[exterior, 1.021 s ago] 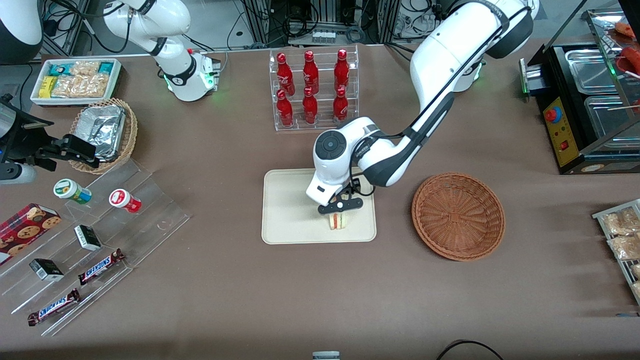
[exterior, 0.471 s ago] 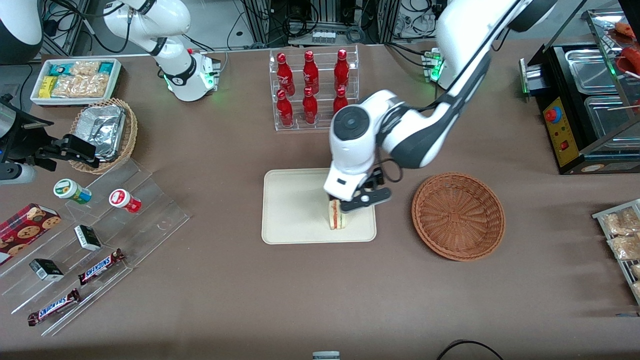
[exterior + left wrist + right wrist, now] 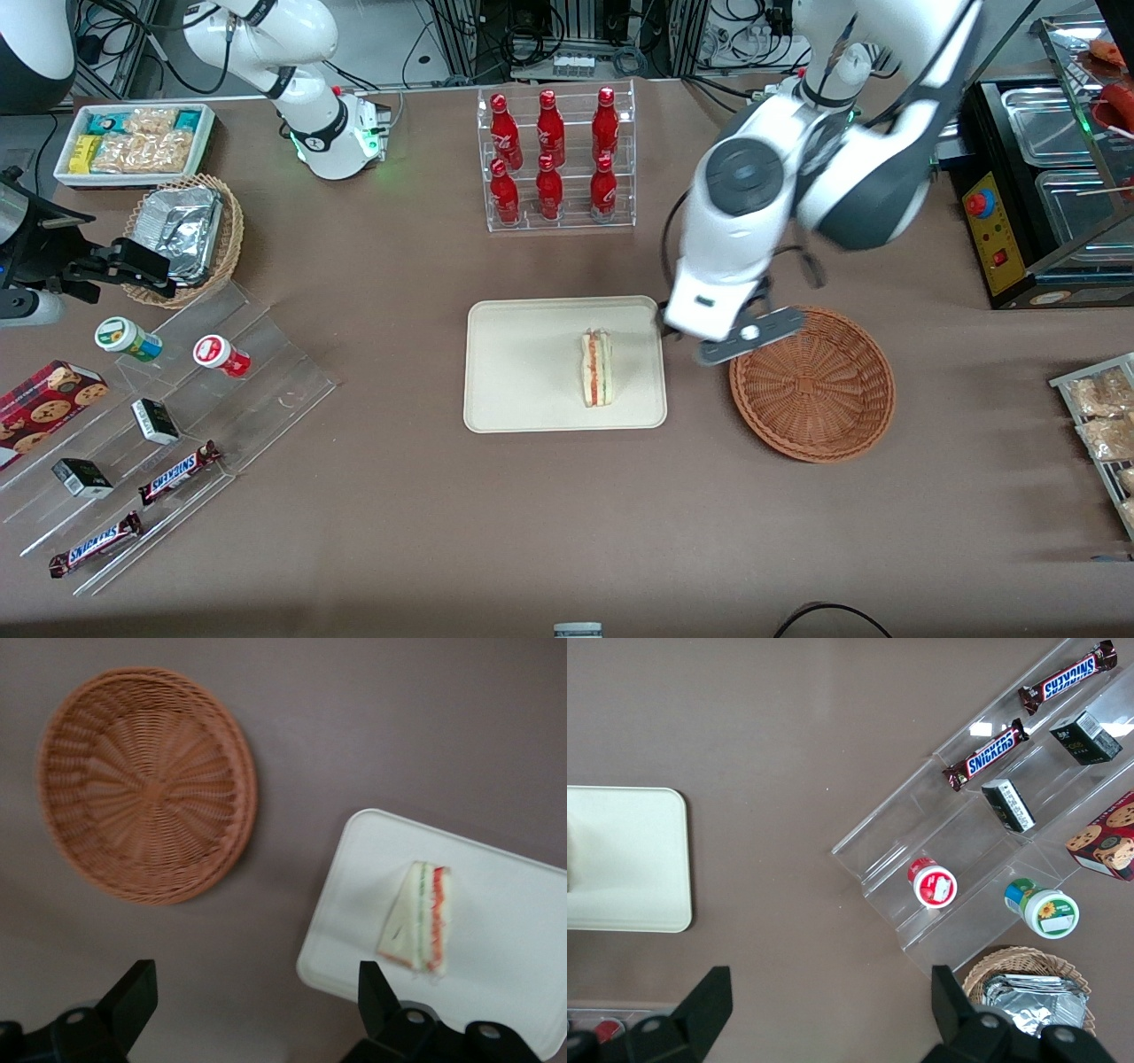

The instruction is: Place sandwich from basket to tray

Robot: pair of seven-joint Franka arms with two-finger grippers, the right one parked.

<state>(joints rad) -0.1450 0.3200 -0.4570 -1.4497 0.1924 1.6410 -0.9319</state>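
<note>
Gripper (image 3: 252, 997) open above table; Snickers bars (image 3: 985, 754) (labels legible).

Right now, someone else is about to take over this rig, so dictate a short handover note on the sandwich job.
End effector: open, holding nothing, raised above the table between the tray and the basket.
Sandwich: standing on edge on the tray, near the side closest to the basket, filling layers showing.
Basket: nothing in it, beside the tray toward the working arm's end of the table.
Done: sandwich is out of the basket and released on the tray.
Left: nothing on the transfer itself; probably just park the arm clear.
</note>
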